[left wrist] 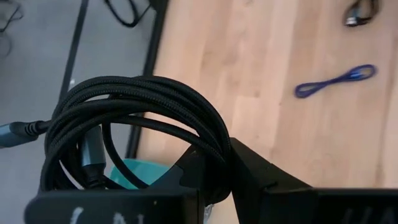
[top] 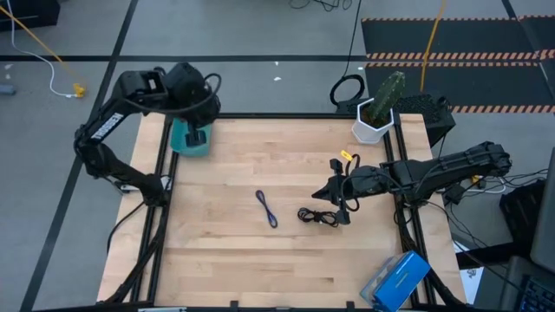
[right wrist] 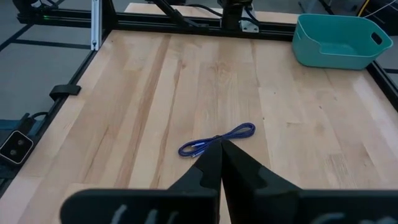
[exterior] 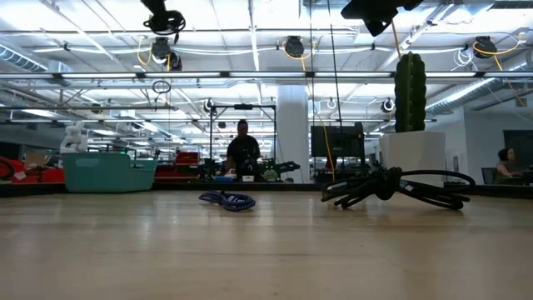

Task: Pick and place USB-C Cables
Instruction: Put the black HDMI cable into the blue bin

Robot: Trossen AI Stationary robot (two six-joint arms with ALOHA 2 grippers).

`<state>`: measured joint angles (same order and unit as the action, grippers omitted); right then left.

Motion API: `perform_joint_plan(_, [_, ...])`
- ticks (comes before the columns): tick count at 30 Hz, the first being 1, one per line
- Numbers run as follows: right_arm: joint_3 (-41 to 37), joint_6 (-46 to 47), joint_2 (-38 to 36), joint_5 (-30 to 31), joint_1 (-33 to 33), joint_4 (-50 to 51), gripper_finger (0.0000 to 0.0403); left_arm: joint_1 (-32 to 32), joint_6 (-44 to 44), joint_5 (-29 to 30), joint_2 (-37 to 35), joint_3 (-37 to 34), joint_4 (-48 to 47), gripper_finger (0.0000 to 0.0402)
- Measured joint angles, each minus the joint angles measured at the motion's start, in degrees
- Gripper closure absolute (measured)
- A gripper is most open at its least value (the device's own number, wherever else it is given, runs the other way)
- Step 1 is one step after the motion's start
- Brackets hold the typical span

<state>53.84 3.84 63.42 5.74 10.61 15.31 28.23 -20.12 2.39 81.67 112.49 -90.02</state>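
My left gripper [top: 194, 130] hangs above the teal tray [top: 184, 146] at the table's far left corner and is shut on a coiled black USB-C cable [left wrist: 124, 118]. The second black USB-C cable [top: 319, 217] lies in a bundle on the table right of centre. The blue-purple USB-C cable [top: 266, 209] lies flat near the centre. My right gripper [top: 335, 192] is shut and hovers high over the table, just beyond the black bundle. Its fingertips [right wrist: 221, 149] point toward the blue-purple cable [right wrist: 217, 139]. My left gripper [left wrist: 214, 171] pinches several strands of the black coil at one side of its loop [left wrist: 208, 140], between the two fingers. The fingers come from above and point down. The coil is lifted clear over the tray's rim [left wrist: 134, 175], and its plug ends [left wrist: 18, 132] stick out sideways.
A cactus in a white pot [top: 377, 114] stands at the far right corner. A blue box [top: 399, 279] sits at the near right corner, and a small yellow tag [top: 347, 158] lies near my right arm. Bare wood spreads across the near half. A person [exterior: 243, 152] stands far behind the table.
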Motion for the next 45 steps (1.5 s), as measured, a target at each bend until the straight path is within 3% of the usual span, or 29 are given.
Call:
perform_joint_plan(19, [0.0, 2.6, 0.0, 0.0, 0.0, 3.4, 0.0403, 22.0, -5.3, -2.0, 0.0, -0.1, 0.0, 0.035])
perform_joint_plan(26, [0.0, 2.6, 0.0, 0.0, 0.3, 3.5, 0.0403, 29.6, -3.0, -2.0, -0.1, -5.7, 0.0, 0.035])
perform_joint_plan(34, [0.0, 2.3, 0.0, 0.1, 0.7, 2.6, 0.0403, 30.0, 2.1, -1.8, -0.1, -11.6, 0.0, 0.035])
perform_joint_plan(38, [0.0, 0.9, 0.0, 0.2, 0.7, 1.2, 0.0403, 29.8, 5.9, 1.2, -0.1, -14.6, 0.8, 0.035])
perform_joint_plan(45, [0.0, -0.1, 0.0, 0.2, 0.7, -1.1, 0.0403, 29.7, 11.7, 1.7, -0.1, -24.2, 7.6, 0.035])
